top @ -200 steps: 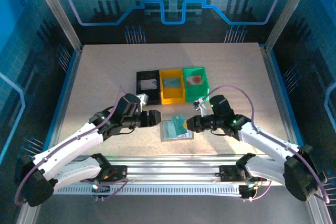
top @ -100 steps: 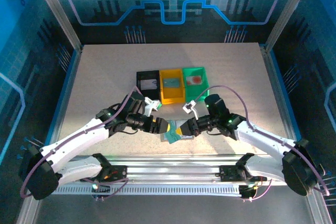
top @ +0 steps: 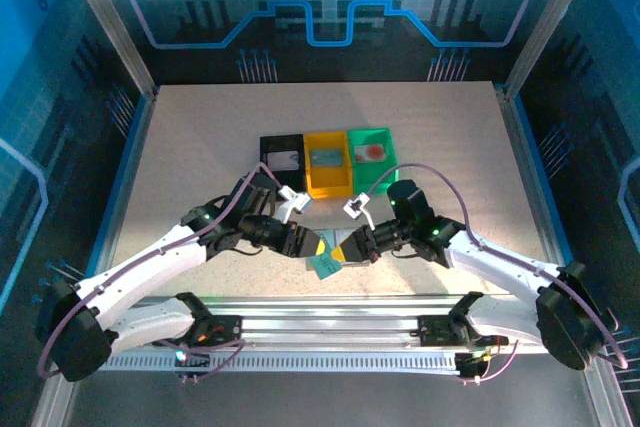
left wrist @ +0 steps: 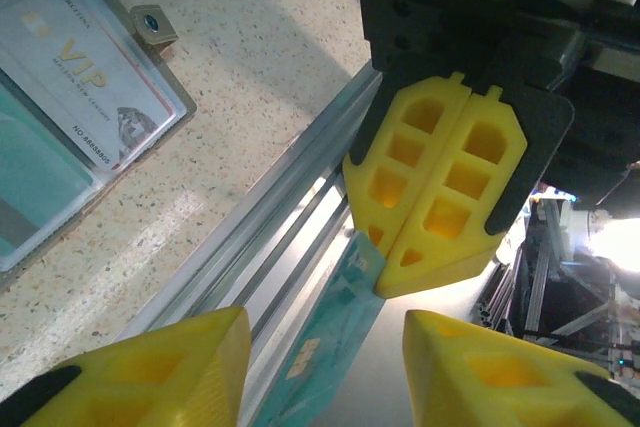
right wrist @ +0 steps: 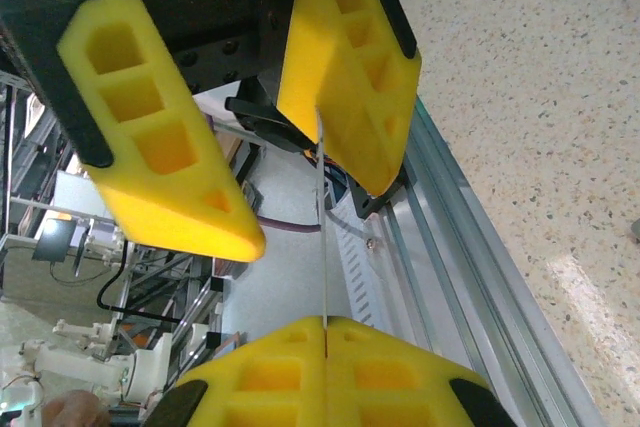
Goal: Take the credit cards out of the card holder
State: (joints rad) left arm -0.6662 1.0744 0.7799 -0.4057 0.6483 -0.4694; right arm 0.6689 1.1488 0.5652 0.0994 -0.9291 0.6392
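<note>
Your right gripper is pressed shut on one end of a teal card, and the card hangs in the air on the near side of the card holder, over the metal rail at the table's front edge. Your left gripper faces it from the other side with its yellow fingers spread; you can see the free end of the card running between them, lying along one finger while the other stands clear of it. Just beyond the rail, the card holder lies open and flat on the table, and its little tab clasp sticks out from the edge. You will find a pale card printed VIP still in the pocket next to the clasp, and beside it a second, greenish card in the neighbouring pocket. Farther back from the card holder, three bins stand touching in a row: black, yellow and green. Each has one card lying in it: a whitish one in the black bin, a bluish one in the yellow, and a pale one with a red-orange round mark in the green
</note>
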